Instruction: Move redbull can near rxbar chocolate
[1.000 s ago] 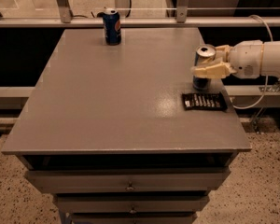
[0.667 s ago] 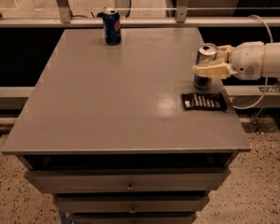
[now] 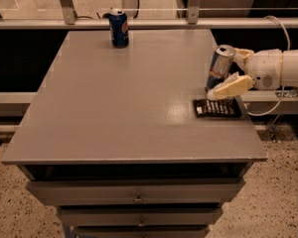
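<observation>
Redbull can (image 3: 219,66) at the table's (image 3: 114,113) 3 o'clock edge, leaning slightly, beside the open fingers of the gripper (image 3: 227,74) reaching in from 3 o'clock. Snack bar (image 3: 217,108) flat just at the can's 6 o'clock, near but apparently not touching. Already released; back out toward 3 o'clock without brushing it. Blue can (image 3: 119,28) far off at 11 o'clock, no concern.
</observation>
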Controlling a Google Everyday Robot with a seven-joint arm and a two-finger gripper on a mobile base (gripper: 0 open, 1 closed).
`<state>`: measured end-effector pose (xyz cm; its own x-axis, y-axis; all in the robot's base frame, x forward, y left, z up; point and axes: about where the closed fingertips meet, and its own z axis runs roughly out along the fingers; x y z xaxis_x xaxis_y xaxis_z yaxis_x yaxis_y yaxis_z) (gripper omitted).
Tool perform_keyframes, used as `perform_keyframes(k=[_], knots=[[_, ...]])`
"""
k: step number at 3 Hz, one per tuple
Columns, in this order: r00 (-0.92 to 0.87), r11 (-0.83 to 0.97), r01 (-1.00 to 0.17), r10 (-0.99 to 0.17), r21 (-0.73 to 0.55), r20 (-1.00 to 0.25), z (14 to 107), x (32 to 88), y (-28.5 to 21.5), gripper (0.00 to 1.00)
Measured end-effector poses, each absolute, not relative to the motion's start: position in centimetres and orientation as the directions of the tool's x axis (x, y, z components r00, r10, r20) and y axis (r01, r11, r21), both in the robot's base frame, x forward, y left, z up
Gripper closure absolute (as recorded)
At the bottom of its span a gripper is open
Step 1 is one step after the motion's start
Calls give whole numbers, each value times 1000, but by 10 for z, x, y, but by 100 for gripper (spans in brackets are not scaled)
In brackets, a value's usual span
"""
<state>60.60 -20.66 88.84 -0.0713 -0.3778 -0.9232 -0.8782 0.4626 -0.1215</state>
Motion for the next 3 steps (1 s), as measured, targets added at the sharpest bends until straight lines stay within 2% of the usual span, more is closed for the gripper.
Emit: perform_keyframes(k=[2,3], knots=[[-100,530,-831,-442,-170,-891,913,533,-263,0],[-104,548,-817,-447,-181,-888,920,523,-274,0]])
